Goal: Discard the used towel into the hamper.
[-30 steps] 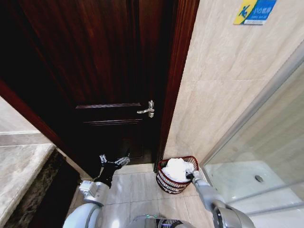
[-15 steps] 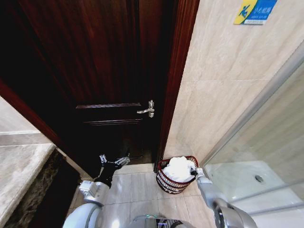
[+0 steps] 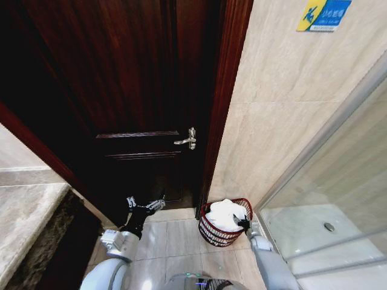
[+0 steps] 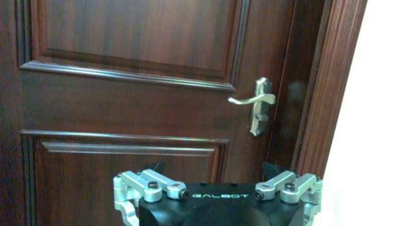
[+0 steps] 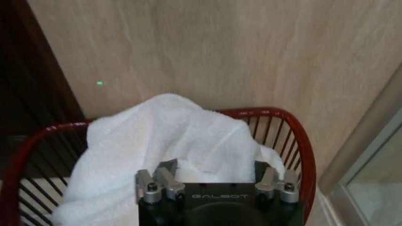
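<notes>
The right hand [image 3: 243, 223] is at the near rim of the hamper [image 3: 211, 232], on its right side, just beside the white towel [image 3: 225, 213]. In the right wrist view this hand [image 5: 217, 174] has its two fingers apart, and the towel [image 5: 169, 150] lies just in front of them; I cannot tell if the fingertips touch the cloth. The towel is heaped inside the hamper [image 5: 295, 136] and rises above the red rim. The hamper stands on the tiled floor [image 3: 172, 238], in the corner between the dark wooden door [image 3: 133, 90] and the beige wall [image 3: 284, 109]. To the right of it is the glass shower partition [image 3: 338, 181].

The left hand [image 3: 145, 204] is held low in front of the door, well apart from the hamper, and its fingers are spread with nothing between them. In the left wrist view this hand [image 4: 217, 181] faces the door panel [image 4: 125, 94], below the silver door handle [image 4: 256, 104]. At the left edge of the head view there is a stone worktop [image 3: 24, 223].
</notes>
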